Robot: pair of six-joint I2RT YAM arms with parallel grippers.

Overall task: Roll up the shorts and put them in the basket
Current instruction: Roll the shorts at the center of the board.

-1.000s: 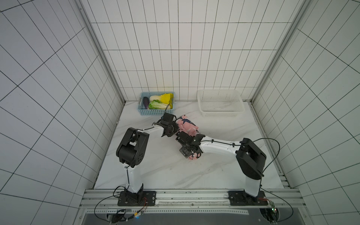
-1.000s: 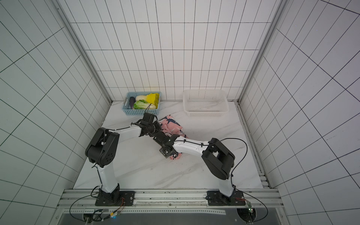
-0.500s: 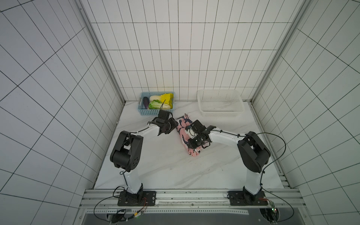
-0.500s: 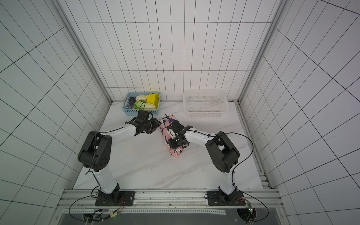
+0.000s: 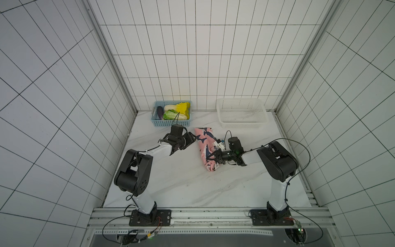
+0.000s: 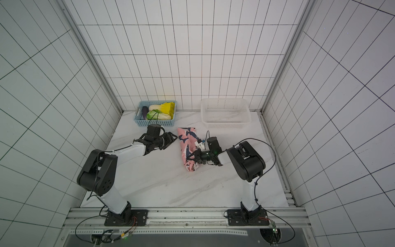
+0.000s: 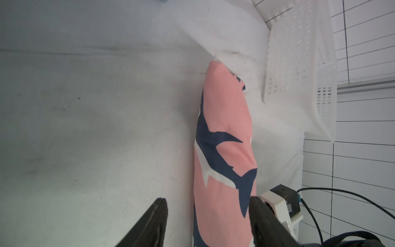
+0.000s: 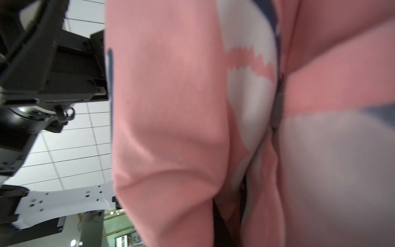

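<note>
The shorts (image 5: pixel 204 141) (image 6: pixel 187 142) lie as a long pink roll with navy-and-white shark prints, in the middle of the marble table in both top views. My left gripper (image 5: pixel 192 139) (image 7: pixel 207 204) is open at the roll's left side. Its fingers are up off the table, with the shorts (image 7: pixel 224 132) running ahead between them. My right gripper (image 5: pixel 214 158) (image 8: pixel 232 211) comes in from the right and is part open at a fold of the shorts (image 8: pixel 171 107) near the roll's front end. The fabric fills that wrist view.
A blue basket (image 5: pixel 171 123) with vegetables stands at the back left. A white mesh basket (image 5: pixel 241 124) (image 7: pixel 299 64) stands at the back right, close to the roll's far end. Tiled walls enclose the table on three sides.
My left gripper has opened, let go of the shorts and risen a little. My right gripper has partly closed and turned to point in from the roll's right side.
</note>
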